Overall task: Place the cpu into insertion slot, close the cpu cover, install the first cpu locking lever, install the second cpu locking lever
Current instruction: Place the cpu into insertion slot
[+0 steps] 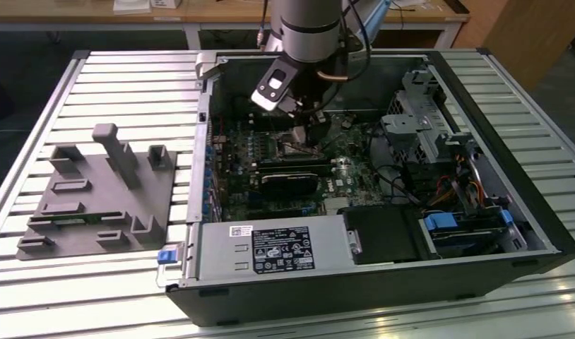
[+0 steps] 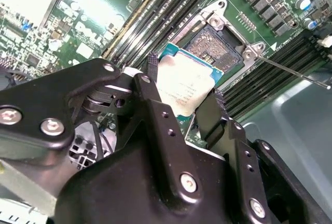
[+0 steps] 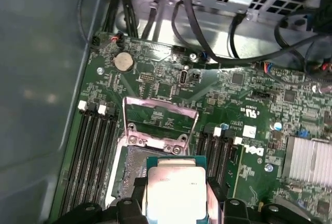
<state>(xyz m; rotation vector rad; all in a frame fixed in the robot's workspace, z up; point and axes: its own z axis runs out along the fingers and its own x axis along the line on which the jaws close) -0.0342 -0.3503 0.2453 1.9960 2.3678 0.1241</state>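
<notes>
My gripper (image 2: 184,92) is shut on the cpu (image 2: 188,85), a pale silver square chip with a green edge, pinched by its two sides between the black fingers (image 2: 152,71). In both wrist views the chip hangs tilted just over the insertion slot (image 2: 217,42), partly covering its dark centre. In the first wrist view the cpu (image 3: 175,190) sits at one edge of the insertion slot (image 3: 136,168), and the cpu cover (image 3: 158,118) stands swung up, open, behind it. A thin locking lever (image 2: 296,71) sticks out beside the socket. In the exterior view the gripper (image 1: 303,120) reaches down into the computer case over the slot (image 1: 292,147).
Memory slots (image 3: 93,151) flank the socket on both sides. A black card (image 1: 287,185) lies on the board nearer the case front, by the power supply (image 1: 268,248). Drive cage (image 1: 422,123) and cables (image 3: 218,37) fill the exterior view's right. A grey fixture (image 1: 99,191) sits outside the case.
</notes>
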